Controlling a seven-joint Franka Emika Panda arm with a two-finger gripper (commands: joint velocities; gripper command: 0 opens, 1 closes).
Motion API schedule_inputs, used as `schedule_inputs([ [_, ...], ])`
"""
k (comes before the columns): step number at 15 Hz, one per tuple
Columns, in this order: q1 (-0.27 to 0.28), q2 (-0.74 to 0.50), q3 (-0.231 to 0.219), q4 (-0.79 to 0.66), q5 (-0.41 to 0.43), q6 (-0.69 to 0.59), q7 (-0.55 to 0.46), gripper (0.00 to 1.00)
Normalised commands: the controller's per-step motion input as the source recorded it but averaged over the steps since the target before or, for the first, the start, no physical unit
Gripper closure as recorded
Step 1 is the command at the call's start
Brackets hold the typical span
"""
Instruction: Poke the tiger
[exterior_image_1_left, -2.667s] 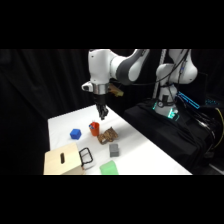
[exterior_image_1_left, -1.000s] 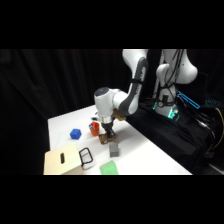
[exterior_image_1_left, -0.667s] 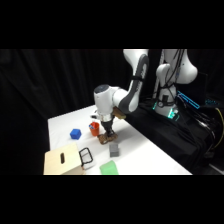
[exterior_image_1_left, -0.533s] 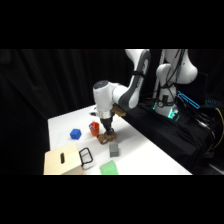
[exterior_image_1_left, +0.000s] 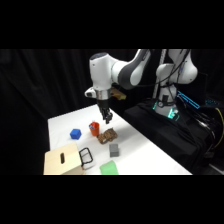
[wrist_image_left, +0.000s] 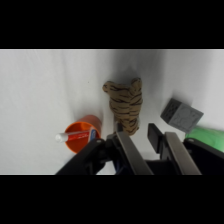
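The tiger is a small brown toy with dark stripes, lying on the white table between a red-orange cup and a gray cube. My gripper hangs just above it, apart from it. In the wrist view the tiger lies lengthwise straight ahead of my gripper. The two fingers stand a narrow gap apart with nothing between them.
A blue block sits left of the red-orange cup. A wooden box, a black loop and a green block lie at the near edge. The wrist view shows the gray cube right of the tiger and the red-orange cup left of it.
My gripper was down at the tiger a second ago and has since risen a little above it. The tiger and the blocks lie where they were.
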Motion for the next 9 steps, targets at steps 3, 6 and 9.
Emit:
schedule_inputs([
  [3, -0.012, -0.37, -0.014, -0.08, 0.111, -0.22, -0.16, 0.06],
  [6, -0.014, -0.26, -0.013, -0.05, 0.141, -0.15, -0.17, 0.00],
  [9, 0.000, -0.21, -0.005, -0.06, 0.098, -0.06, -0.05, 0.00],
])
